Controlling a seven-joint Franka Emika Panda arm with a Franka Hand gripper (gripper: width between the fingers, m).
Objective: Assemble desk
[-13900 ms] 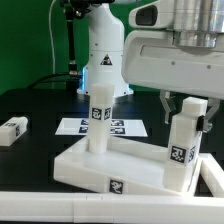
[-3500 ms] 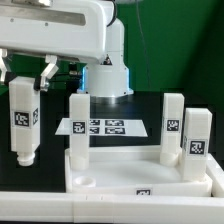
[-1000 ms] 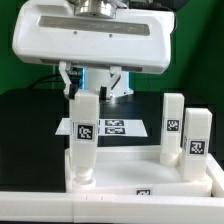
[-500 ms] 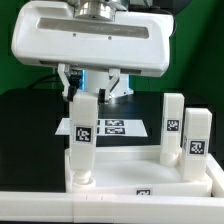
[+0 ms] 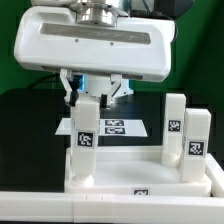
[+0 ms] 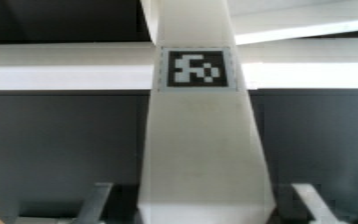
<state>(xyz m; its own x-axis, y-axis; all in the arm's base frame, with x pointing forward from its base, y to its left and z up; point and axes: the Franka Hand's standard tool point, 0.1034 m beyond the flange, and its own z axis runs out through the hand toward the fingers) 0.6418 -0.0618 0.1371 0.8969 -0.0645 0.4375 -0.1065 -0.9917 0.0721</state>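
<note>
Behind the white rail nearest to the camera, the white tabletop [image 5: 125,168] lies flat on the black desk [image 5: 25,130], with its sockets facing up. In its near left corner stands the leg [image 5: 86,140] that is now being worked on. Its foot is inside the corner socket and it is upright.

The pincer [image 5: 90,96] grips this leg at its upper end. The jaws are narrow and closed on both of its sides, and the wrist view shows the same, with one finger on each side of the leg. Compared with half a second ago, the fingers look turned a little around the leg, and the top of the leg sits slightly lower. I judge from this that the leg is being twisted into the socket, so it is placed but perhaps not yet tight.

On the right side of the tabletop, two other legs [image 5: 176,125] already stand upright in their sockets, one just behind the other. I cannot tell whether a leg stands in the far left socket, because the held leg covers it.

Behind the tabletop, the marker board [image 5: 118,127] lies flat. Farthest away is the base of the arm.
</note>
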